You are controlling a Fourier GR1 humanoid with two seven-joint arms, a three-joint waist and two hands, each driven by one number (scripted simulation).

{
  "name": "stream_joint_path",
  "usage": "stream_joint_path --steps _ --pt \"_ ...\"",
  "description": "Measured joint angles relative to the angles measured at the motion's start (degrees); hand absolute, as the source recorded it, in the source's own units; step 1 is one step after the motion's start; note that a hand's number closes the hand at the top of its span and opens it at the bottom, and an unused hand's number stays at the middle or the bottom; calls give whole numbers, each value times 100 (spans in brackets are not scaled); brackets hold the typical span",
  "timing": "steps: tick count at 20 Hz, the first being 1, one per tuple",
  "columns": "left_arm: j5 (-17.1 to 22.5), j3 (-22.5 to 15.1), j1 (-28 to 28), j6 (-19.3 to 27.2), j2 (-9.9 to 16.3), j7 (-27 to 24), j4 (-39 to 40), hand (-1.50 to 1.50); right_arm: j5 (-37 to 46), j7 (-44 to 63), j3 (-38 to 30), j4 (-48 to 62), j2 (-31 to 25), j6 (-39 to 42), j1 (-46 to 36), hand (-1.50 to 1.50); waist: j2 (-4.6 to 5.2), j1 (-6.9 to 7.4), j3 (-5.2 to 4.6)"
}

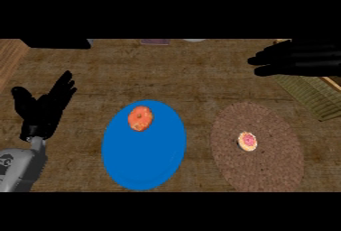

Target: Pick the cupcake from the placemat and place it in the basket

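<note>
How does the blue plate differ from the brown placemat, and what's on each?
The blue plate is smooth and glossy blue; the brown placemat is woven, dull brown. The plate lies left of centre, the placemat to its right. The plate carries an orange round food item near its far end; the placemat carries the pink-topped cupcake. Both are flat ovals.

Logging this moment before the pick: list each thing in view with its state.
cupcake: on the placemat, untouched.
orange item: lying on the blue plate.
basket: at right edge, mostly hidden.
left hand: open, resting, fingers up.
right hand: open, over the basket.
</note>
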Motion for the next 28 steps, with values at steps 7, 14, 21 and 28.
stream_joint_path --steps 7,14,21,28 --pt "-77 10 54 -5 -67 -91 38 0 -207 -647 204 676 -320 -358 145 -150 28 31 10" --pt "-59 61 84 -87 -71 -95 -21 0 43 -1602 668 1107 -346 -1141 674 -150 28 29 16" --pt "-99 109 24 -71 -61 82 -105 0 659 -2591 1361 1742 98 -2212 1096 -150 16 24 15" --pt "-185 125 111 -68 -157 51 -116 0 744 -2944 1855 2358 775 -2628 1235 -150 -5 -12 7"
